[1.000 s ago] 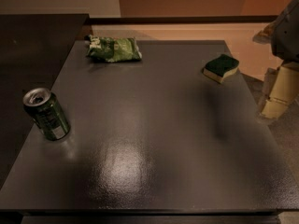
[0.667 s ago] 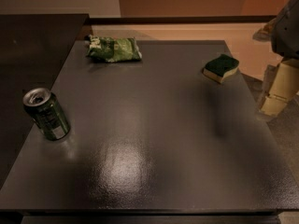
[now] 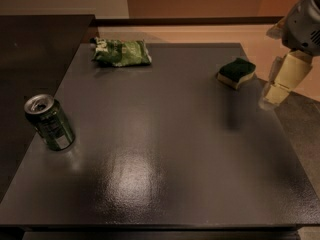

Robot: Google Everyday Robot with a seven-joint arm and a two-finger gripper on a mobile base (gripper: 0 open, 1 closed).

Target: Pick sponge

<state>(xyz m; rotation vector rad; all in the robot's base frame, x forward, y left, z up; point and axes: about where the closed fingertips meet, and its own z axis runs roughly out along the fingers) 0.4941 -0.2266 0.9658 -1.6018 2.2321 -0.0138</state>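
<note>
The sponge point(image 3: 236, 72), dark green on top with a pale yellow base, lies flat near the far right edge of the dark table point(image 3: 165, 149). My gripper point(image 3: 272, 96) hangs at the right edge of the view, over the table's right rim. It is to the right of the sponge, a little nearer the camera, and apart from it. It holds nothing that I can see. The arm's grey wrist point(image 3: 305, 24) is above it at the top right.
A green and white snack bag point(image 3: 121, 52) lies at the far left of the table. A green drink can point(image 3: 50, 122) with a silver top stands near the left edge. A second dark surface point(image 3: 35, 49) adjoins the left side. Floor shows beyond the right edge.
My gripper has moved a little to the left and farther back, closer to the sponge. The sponge, bag and can have not moved.
</note>
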